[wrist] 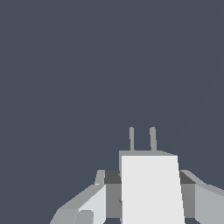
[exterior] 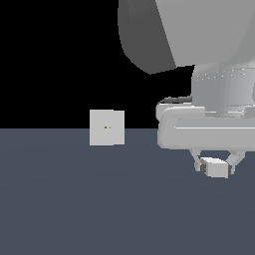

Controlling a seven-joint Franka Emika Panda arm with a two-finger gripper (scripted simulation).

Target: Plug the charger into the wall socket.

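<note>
Fingers (exterior: pixel 215 166) clamp the small off-white rectangular charger block (exterior: pixel 215 168) above the grey worktop (exterior: pixel 74 199), well apart from the flat off-white square wall socket (exterior: pixel 106 127); any tilt could make its prongs (wrist: pixel 142 138) miss.

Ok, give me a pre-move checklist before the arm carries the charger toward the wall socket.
1. Charger held between the fingers of the gripper: ok.
2. Both prongs visible and straight in the wrist view: ok.
3. Wall socket upright, off to the exterior view's left of the gripper: ok.
4. Prongs lined up with the socket holes: not ok, socket absent from the wrist view.
5. Charger clear of the floor: cannot tell.
</note>
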